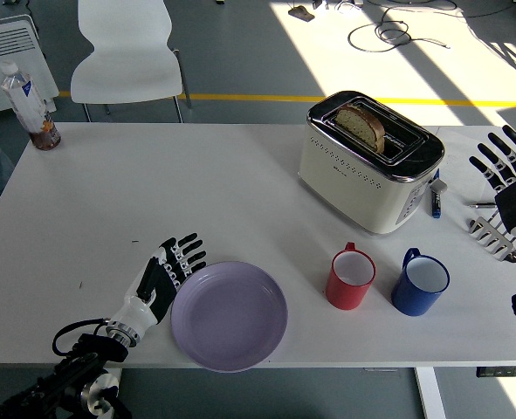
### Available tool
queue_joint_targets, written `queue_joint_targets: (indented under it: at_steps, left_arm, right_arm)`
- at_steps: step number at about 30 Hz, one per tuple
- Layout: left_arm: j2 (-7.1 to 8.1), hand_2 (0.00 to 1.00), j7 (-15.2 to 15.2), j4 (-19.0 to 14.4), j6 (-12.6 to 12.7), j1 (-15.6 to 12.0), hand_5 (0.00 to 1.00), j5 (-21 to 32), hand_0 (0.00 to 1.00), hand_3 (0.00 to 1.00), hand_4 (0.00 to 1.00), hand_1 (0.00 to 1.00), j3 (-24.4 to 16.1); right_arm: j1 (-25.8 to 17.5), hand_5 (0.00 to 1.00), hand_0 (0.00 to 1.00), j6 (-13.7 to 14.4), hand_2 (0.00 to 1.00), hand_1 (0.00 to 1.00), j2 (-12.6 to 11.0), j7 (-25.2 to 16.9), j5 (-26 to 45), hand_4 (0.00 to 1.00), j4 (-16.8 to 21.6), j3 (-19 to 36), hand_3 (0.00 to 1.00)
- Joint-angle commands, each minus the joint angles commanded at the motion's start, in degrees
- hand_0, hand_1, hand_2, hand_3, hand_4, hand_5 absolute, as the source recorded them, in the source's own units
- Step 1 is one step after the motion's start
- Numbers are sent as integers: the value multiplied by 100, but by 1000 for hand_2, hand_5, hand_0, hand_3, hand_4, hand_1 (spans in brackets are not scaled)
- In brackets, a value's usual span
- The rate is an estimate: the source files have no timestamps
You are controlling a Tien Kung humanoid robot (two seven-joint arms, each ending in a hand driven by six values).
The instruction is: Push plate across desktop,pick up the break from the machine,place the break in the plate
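Observation:
A lilac plate (230, 316) lies near the table's front edge. My left hand (172, 264) is flat and open, its fingers touching the plate's left rim. A slice of bread (362, 125) stands in a slot of the cream toaster (370, 163) at the back right. My right hand (505, 163) is open with spread fingers, raised at the right edge, to the right of the toaster and apart from it.
A red mug (351, 278) and a blue mug (421, 283) stand right of the plate, in front of the toaster. A pen (435, 197) lies by the toaster. A slotted spatula lies at the right edge. A bottle (32, 106) stands at the far left.

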State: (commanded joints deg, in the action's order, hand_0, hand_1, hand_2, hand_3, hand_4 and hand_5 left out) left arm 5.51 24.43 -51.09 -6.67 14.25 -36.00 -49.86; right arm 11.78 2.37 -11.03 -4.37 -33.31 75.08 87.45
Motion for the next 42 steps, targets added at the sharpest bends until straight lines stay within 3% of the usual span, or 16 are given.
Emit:
queue_joint_targets:
  at_steps: [15, 21, 30, 37, 38, 42]
  left_arm:
    - [-108, 870, 19, 48, 38, 140, 998, -80, 791, 833, 497, 833, -135]
    - [-268, 867, -33, -341, 398, -62, 998, -616, 780, 828, 498, 824, -1055]
    - [-265, 865, -436, -1068, 431, -334, 998, -755, 782, 828, 500, 820, -2483]
    - [-205, 856, -938, -1660, 251, -604, 998, -256, 787, 828, 505, 818, -3404]
    - [-194, 856, -992, -1721, 217, -633, 998, -177, 787, 828, 505, 818, -3509]
    - [-211, 856, -1110, -1905, 149, -795, 998, 93, 787, 828, 505, 818, -3872]
  right_arm:
    - [49, 546, 739, -2, 732, 707, 0, 1, -11, 533, 21, -7, 731]
    - [117, 549, 739, 10, 731, 705, -72, 2, -17, 533, 92, -4, 731]
    - [430, 546, 740, 195, 732, 707, -366, -1, -407, 533, 73, -253, 731]
    - [1070, 523, 753, 650, 744, 723, -887, 27, -1586, 538, -4, -841, 743]
    - [1200, 482, 861, 703, 863, 823, -951, 47, -1846, 642, -26, -949, 904]
    - [1759, 482, 861, 823, 863, 823, -1096, 198, -2808, 642, -218, -1368, 904]
